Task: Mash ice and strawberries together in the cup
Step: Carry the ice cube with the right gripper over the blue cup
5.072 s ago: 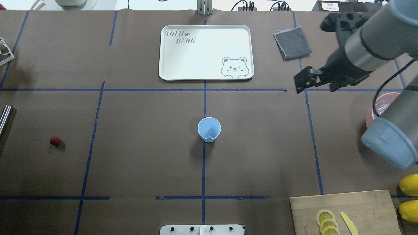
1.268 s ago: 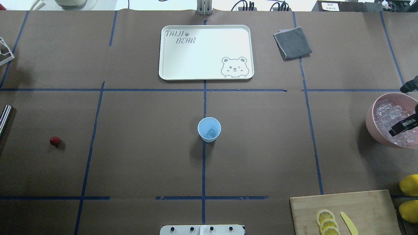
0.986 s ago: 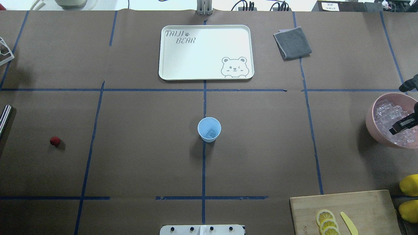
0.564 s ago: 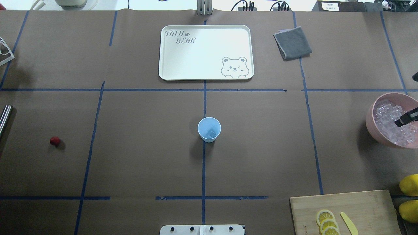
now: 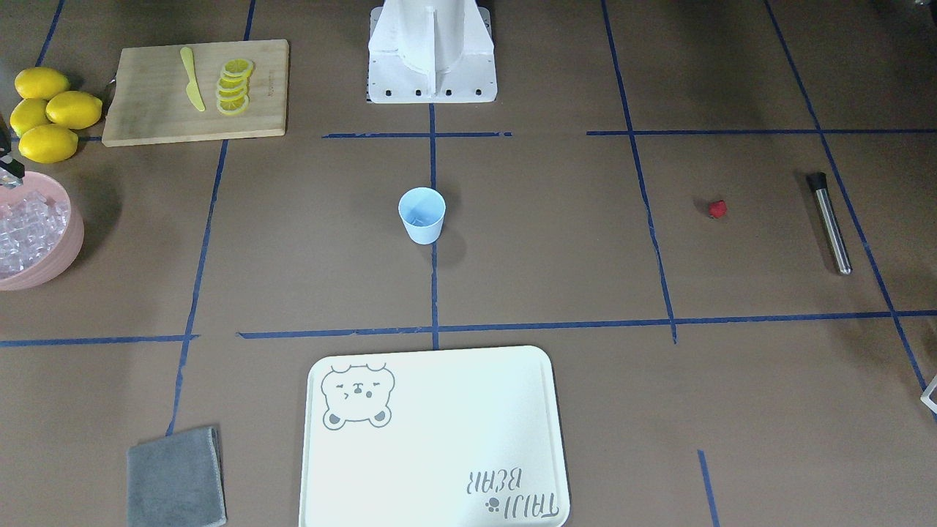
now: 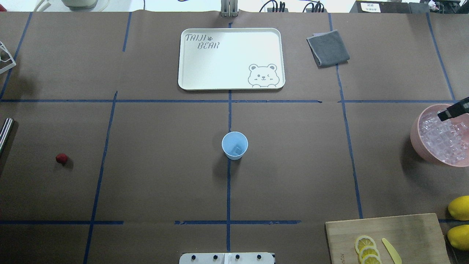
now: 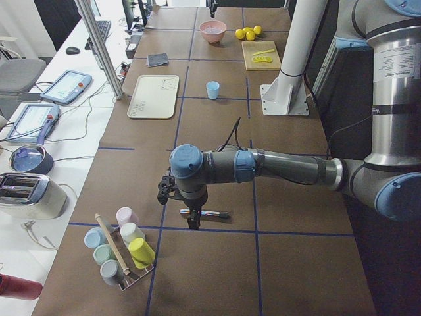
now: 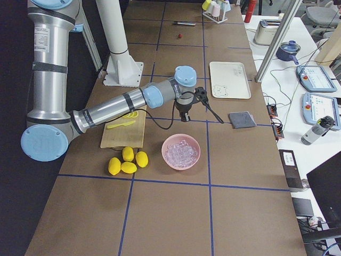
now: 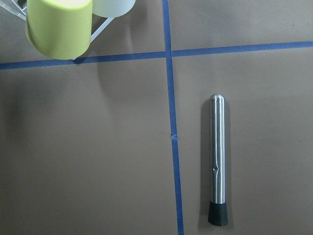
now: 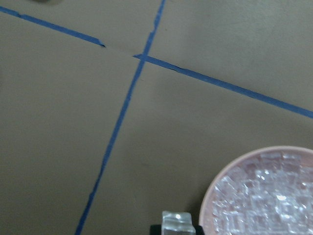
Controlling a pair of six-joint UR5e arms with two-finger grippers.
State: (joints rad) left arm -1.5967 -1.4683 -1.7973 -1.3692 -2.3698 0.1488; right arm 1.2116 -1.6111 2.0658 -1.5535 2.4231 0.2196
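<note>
Clenched on a small clear ice cube (image 10: 178, 221), the right gripper (image 6: 450, 113) has risen off the large pink bowl (image 6: 416, 138) at the worktop's right edge, presumably bound for the pale-blue plastic cup (image 6: 235, 145) at centre; I cannot tell the left gripper's state.

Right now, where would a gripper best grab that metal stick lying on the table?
Mid-shaft, from straight above: the metal stick lies flat, long and thin, so a pinch across its narrow width near the middle should hold it balanced.
</note>
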